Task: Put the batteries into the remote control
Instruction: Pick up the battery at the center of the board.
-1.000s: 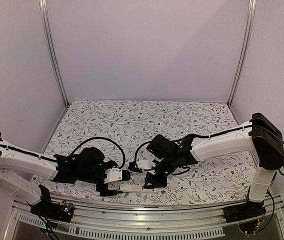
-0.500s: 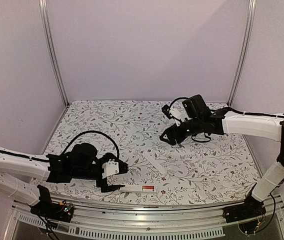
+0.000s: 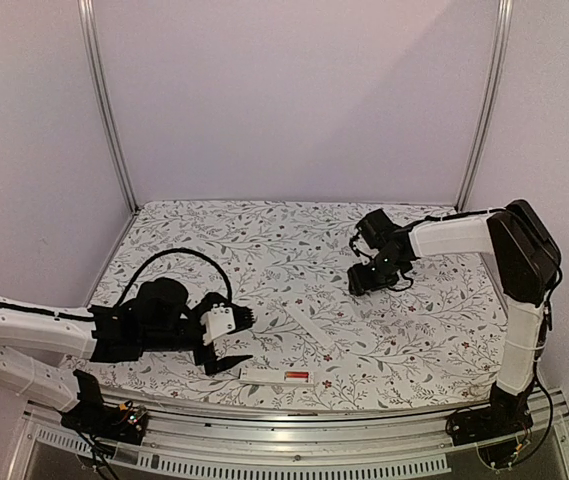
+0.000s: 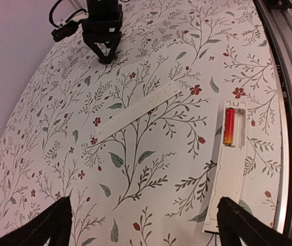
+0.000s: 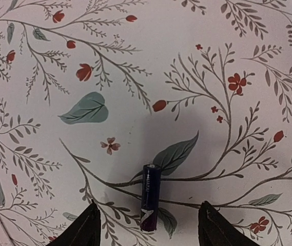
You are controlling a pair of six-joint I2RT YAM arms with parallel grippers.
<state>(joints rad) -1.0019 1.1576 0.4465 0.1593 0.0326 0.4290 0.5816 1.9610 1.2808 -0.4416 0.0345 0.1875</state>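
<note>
The white remote control lies flat near the table's front edge, its compartment uncovered, with one red and yellow battery seated inside. My left gripper is open just left of the remote, its right fingertip beside the remote's near end. At the back right, my right gripper hangs open low over a loose dark blue battery. That battery lies between the right gripper's fingers, with gaps on both sides.
A thin flat white cover strip lies diagonally on the flowered cloth between the two arms, also seen in the left wrist view. The metal rail runs along the table's near edge, just beyond the remote.
My right arm left the remote and swung to the back right, coming down over the loose battery. My left gripper rose a little, away from the remote, and opened wider.
</note>
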